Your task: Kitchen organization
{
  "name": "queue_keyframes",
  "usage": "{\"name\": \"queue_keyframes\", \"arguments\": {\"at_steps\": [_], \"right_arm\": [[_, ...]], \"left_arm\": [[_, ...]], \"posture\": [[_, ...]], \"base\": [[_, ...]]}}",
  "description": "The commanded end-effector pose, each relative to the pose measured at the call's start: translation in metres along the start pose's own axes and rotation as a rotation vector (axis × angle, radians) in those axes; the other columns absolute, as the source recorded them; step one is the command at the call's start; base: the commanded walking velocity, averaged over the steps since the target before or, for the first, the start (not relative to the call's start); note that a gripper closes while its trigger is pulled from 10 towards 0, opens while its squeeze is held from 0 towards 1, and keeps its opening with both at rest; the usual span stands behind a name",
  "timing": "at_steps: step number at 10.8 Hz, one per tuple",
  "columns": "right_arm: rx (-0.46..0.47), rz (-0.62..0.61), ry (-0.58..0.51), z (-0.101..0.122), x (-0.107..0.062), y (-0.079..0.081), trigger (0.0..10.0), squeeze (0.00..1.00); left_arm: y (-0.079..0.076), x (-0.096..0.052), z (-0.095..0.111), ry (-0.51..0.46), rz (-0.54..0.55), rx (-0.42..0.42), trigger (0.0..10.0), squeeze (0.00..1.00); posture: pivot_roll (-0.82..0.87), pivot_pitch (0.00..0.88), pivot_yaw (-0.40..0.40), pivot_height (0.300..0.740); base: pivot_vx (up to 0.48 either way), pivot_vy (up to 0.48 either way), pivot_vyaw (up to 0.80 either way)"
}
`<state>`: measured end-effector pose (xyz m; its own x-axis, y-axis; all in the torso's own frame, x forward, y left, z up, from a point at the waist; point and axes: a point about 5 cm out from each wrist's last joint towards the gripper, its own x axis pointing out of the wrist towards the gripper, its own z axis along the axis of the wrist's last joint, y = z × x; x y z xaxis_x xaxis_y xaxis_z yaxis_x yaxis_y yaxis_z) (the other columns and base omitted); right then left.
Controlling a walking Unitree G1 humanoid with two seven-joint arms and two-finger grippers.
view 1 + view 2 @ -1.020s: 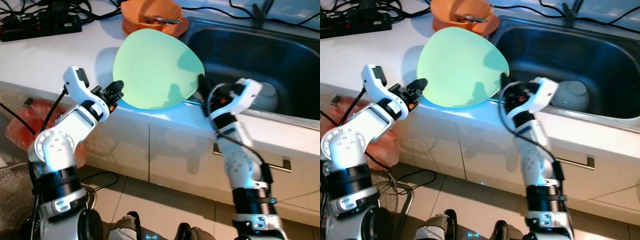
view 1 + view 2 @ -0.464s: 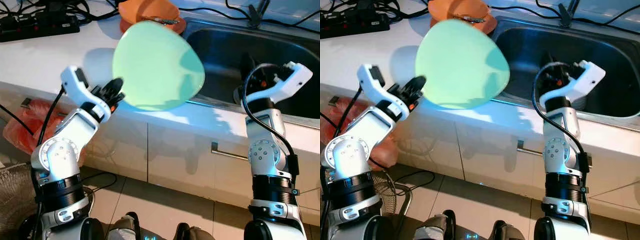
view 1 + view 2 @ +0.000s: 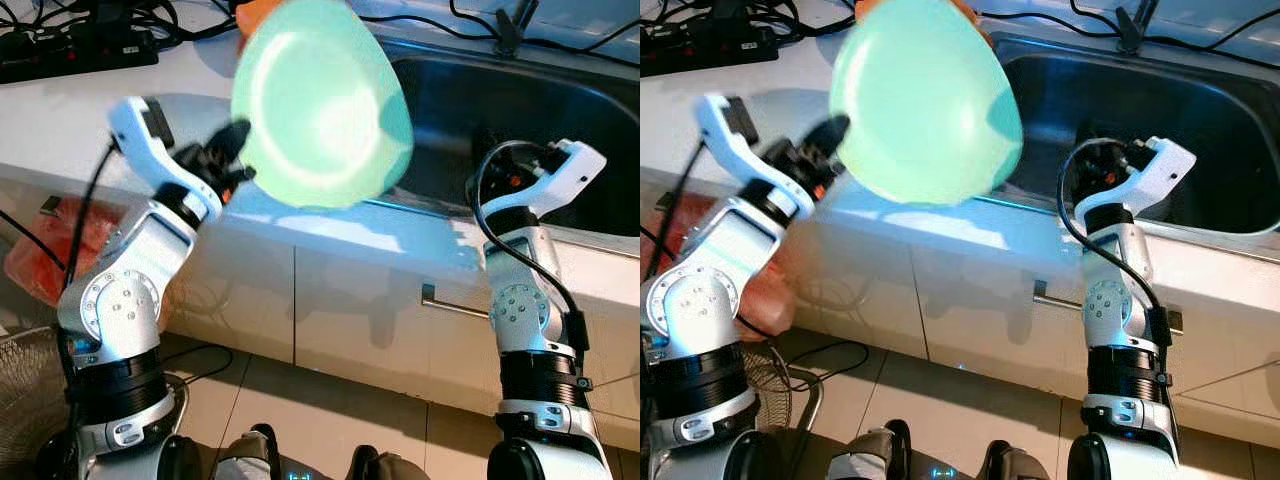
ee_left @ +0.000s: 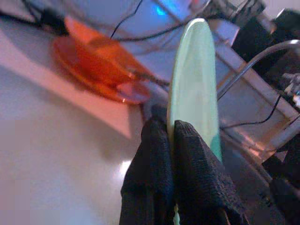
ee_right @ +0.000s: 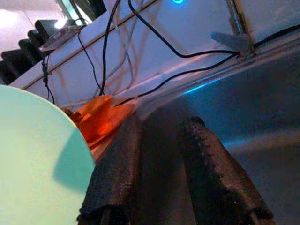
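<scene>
The white worktop runs to a stainless steel sink at three o'clock. Above the worktop's front edge, the large round pale-green plate has tipped up and risen since a second ago, now hiding the orange bowl at twelve o'clock. The left tool pinches its rim at nine o'clock. The right tool, which has let go, hangs narrowly parted over the sink. One-handed carrying seems under way.
</scene>
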<state>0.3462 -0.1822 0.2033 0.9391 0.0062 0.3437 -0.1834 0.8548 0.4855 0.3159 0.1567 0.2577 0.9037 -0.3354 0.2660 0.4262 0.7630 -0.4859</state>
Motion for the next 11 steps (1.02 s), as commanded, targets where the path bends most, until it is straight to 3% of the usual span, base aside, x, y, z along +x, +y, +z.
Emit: {"name": "queue_keyframes", "arguments": {"at_steps": [1,4,6,8,9,11], "right_arm": [[-0.008,-0.021,-0.016,0.003,-0.001,-0.005,10.0,0.0],[0.007,-0.025,-0.003,-0.003,-0.001,-0.004,10.0,0.0],[0.023,-0.019,-0.002,-0.003,-0.002,-0.002,10.0,0.0],[0.063,-0.017,-0.008,-0.003,-0.001,0.001,10.0,0.0],[0.13,0.02,-0.008,-0.002,0.001,0.009,10.0,0.0],[0.282,0.041,-0.024,0.002,0.0,0.016,10.0,0.0]], "left_arm": [[-0.016,0.002,0.014,-0.081,-0.078,0.029,10.0,0.0],[-0.027,0.015,0.021,-0.178,-0.114,-0.004,10.0,0.0],[-0.043,0.029,0.014,-0.204,-0.171,-0.023,10.0,0.0],[-0.049,0.039,0.009,-0.217,-0.182,-0.033,10.0,0.0],[-0.054,0.05,0.003,-0.218,-0.197,-0.055,10.0,0.0],[-0.057,0.056,0.0,-0.229,-0.212,-0.079,10.0,0.0]], "posture": [[0.14,0.164,-0.04,0.74],[0.14,0.163,-0.039,0.74],[0.14,0.174,-0.04,0.74],[0.13,0.176,-0.04,0.74],[0.12,0.177,-0.033,0.74],[0.11,0.181,-0.028,0.74]], "base": [[0.0,0.0,0.0],[0.0,0.0,0.0],[0.0,0.0,0.0],[0.0,0.0,0.0],[0.0,0.0,0.0],[0.0,0.0,0.0]]}}
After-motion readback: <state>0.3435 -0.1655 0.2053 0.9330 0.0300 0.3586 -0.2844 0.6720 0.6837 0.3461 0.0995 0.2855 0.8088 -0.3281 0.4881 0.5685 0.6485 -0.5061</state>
